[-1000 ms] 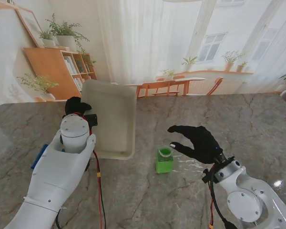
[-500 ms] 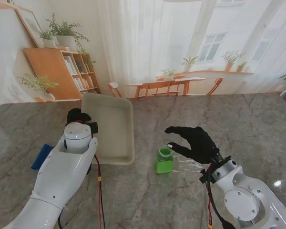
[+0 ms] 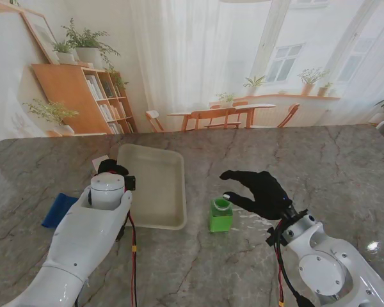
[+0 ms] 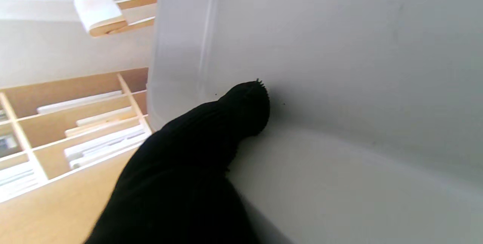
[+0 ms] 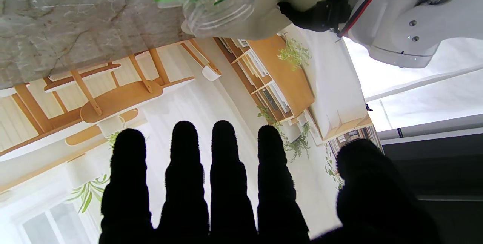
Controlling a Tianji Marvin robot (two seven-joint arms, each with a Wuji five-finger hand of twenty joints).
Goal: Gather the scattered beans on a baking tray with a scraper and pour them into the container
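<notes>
The cream baking tray [image 3: 155, 185] lies nearly flat on the marble table, left of centre. My left hand [image 3: 111, 169], in a black glove, is shut on the tray's left rim. The left wrist view shows a black finger [image 4: 226, 131] pressed against the tray's inner surface [image 4: 358, 66]. No beans can be made out in the tray. The green container [image 3: 221, 215] stands upright just right of the tray's near corner. My right hand [image 3: 259, 192] hovers open beside it on the right, fingers [image 5: 222, 183] spread. A blue scraper [image 3: 59, 210] lies on the table left of my left arm.
A small white object [image 3: 100, 162] pokes out beyond my left hand. In the right wrist view the container's clear threaded mouth [image 5: 217, 4] and my left forearm [image 5: 396, 21] show. Bare marble [image 3: 320, 160] stretches to the right and far side.
The tray, tipped up steeply a second ago, has come down almost flat on the table. My left hand has moved down with it. The right hand has barely shifted.
</notes>
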